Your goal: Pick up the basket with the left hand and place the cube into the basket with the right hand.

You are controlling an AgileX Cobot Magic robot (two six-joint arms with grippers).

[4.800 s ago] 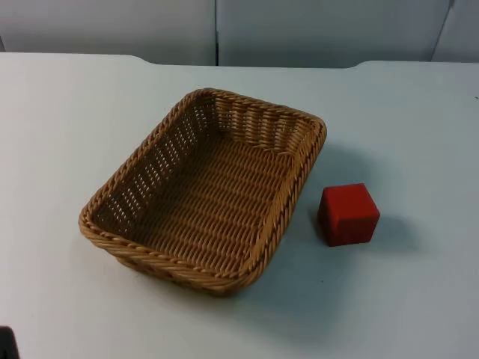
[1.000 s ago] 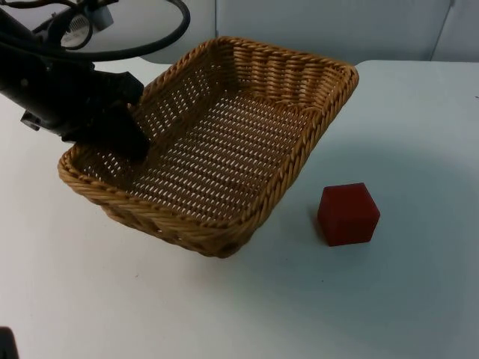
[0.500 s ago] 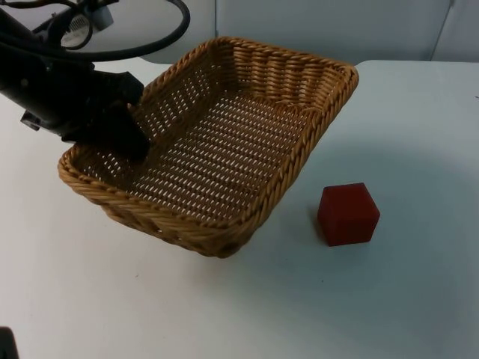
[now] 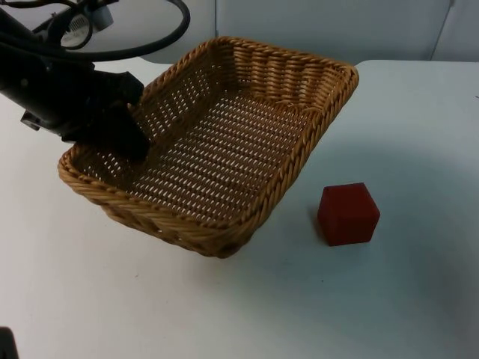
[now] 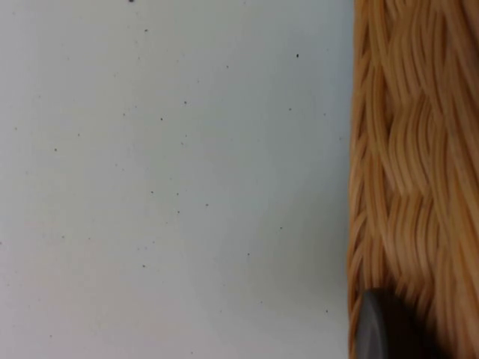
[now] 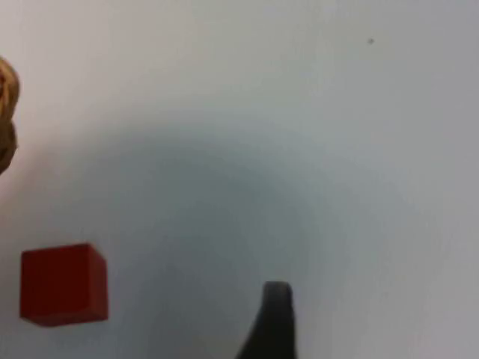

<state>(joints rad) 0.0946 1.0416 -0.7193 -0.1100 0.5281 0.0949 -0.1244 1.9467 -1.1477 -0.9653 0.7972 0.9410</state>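
The woven wicker basket [image 4: 302,155] hangs tilted above the table, its left end raised. My left gripper [image 4: 126,139] is shut on the basket's left rim, coming in from the upper left. In the left wrist view the rim [image 5: 404,149] sits right against the black fingertip [image 5: 380,329]. The red cube [image 4: 348,214] rests on the table to the right of the basket's near corner, apart from it. In the right wrist view the cube [image 6: 63,284] lies off to one side of my right gripper [image 6: 271,329], which hovers over bare table, with a bit of basket rim [image 6: 6,112] beyond.
The white table [image 4: 389,299] stretches around the cube and in front of the basket. The grey partition wall [image 4: 314,26] closes off the far edge, just behind the basket.
Since the earliest frame my left gripper has taken the basket's left rim and lifted it up and back. Over the last second basket, cube and left arm have stayed still.
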